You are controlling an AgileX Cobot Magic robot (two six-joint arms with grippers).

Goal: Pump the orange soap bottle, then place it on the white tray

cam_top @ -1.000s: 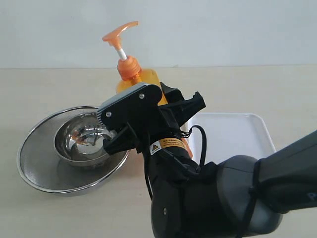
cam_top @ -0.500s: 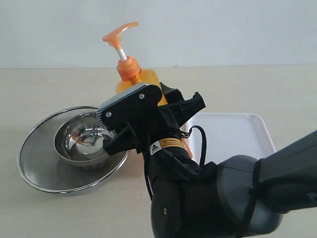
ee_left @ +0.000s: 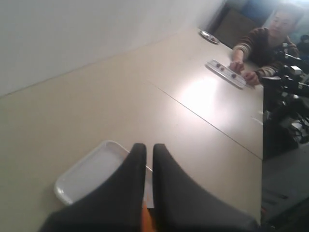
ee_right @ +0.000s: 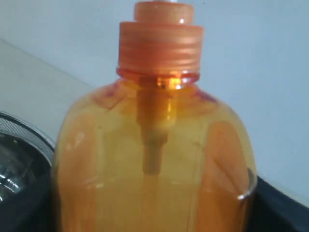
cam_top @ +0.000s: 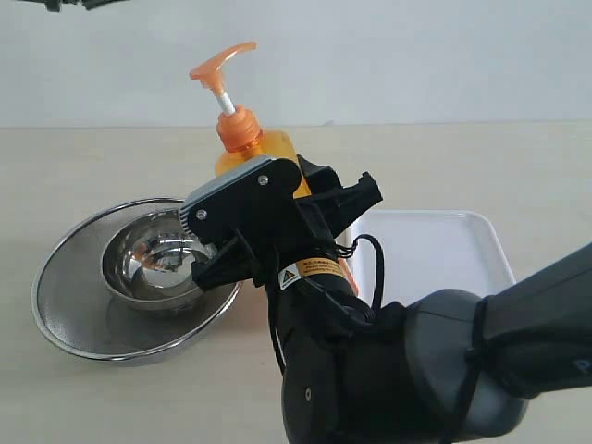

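Observation:
The orange soap bottle (cam_top: 264,148) stands tilted slightly, its pump head (cam_top: 222,60) raised on the white stem and pointing away from the bowls. My right gripper (cam_top: 301,192) is shut on the bottle's body, which fills the right wrist view (ee_right: 154,159), with a dark finger (ee_right: 277,205) at its side. The white tray (cam_top: 435,250) lies flat to the right of the bottle. My left gripper (ee_left: 146,147) is shut, high up and away from the tray (ee_left: 89,171), with an orange sliver low between its fingers. Only a dark piece of the left gripper (cam_top: 65,4) shows at the exterior view's top-left edge.
A small steel bowl (cam_top: 157,259) sits inside a larger steel mesh bowl (cam_top: 69,310) just left of the bottle, its rim (ee_right: 19,130) close beside it. The right arm's bulk (cam_top: 416,370) fills the front right. A person (ee_left: 268,34) sits at a far table.
A dark piece of the left gripper has come into the exterior view's top-left corner. The bottle and its pump head have shifted very slightly left. The right gripper keeps its hold.

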